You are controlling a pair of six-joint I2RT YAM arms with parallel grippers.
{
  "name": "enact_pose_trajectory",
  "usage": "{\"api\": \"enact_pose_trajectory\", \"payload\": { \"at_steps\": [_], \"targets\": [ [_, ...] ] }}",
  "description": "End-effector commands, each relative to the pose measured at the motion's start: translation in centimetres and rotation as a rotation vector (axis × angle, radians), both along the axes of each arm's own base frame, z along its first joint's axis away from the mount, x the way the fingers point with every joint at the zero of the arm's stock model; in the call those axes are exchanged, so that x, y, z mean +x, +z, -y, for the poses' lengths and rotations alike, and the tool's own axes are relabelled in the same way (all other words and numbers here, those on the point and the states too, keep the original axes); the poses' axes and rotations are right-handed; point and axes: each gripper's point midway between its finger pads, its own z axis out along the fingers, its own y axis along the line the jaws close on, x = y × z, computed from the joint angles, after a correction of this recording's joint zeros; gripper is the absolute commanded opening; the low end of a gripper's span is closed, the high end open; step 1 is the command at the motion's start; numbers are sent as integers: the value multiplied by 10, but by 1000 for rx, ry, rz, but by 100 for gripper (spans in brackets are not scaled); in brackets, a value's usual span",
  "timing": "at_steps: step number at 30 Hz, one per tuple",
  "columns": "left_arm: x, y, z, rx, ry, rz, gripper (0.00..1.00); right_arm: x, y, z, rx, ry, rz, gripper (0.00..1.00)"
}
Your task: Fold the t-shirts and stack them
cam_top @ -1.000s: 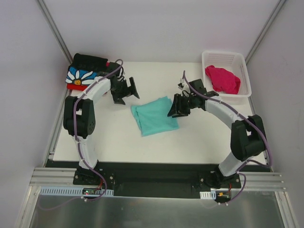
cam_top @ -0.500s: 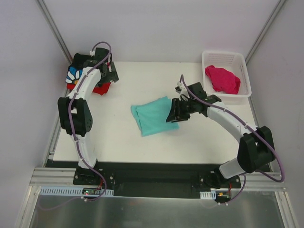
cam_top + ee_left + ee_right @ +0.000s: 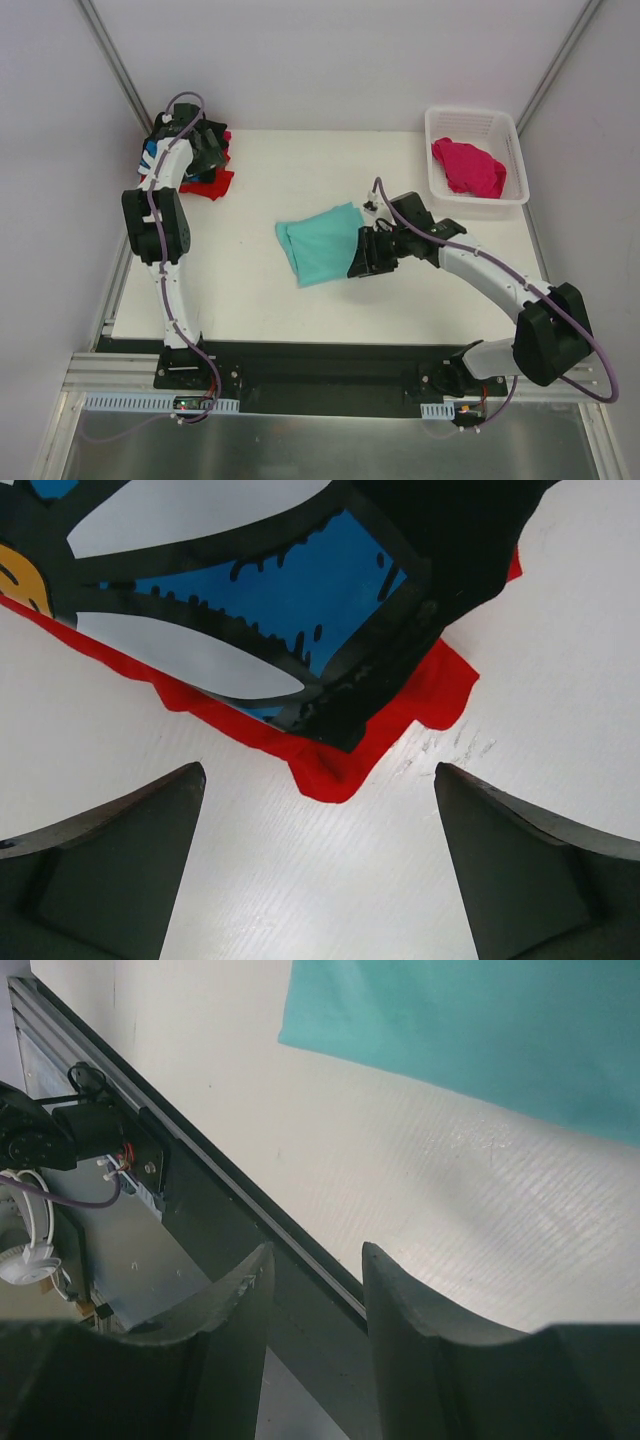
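Observation:
A folded mint-teal t-shirt lies flat mid-table; it fills the top of the right wrist view. My right gripper hovers at its right edge, partly open with nothing between its fingers. In the back-left corner the black daisy t-shirt lies on the red t-shirt, whose edge sticks out below it. My left gripper hangs over this stack's corner, wide open and empty. The crumpled magenta-pink t-shirt sits in the basket.
The white lattice basket stands at the back right corner. Grey enclosure walls close in left and right. The table's near edge and its black rail run close below the right gripper.
The left arm swung from the table's middle to the back-left corner over the daisy and red stack. The right gripper slid a little nearer along the teal shirt's right edge.

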Motion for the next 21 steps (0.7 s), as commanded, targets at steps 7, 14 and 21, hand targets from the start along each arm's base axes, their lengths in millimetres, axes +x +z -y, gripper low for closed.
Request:
{"api": "enact_pose_trajectory", "payload": {
  "at_steps": [7,14,21],
  "targets": [
    [13,29,-23,28,20,94,99,-1,-8,-21,24,53,-9,43],
    [52,47,-38,111,-33,242,99,-16,-3,-29,42,83,-15,43],
    [99,76,-54,170,-35,416,99,-34,-3,-25,18,118,-23,44]
  ]
}}
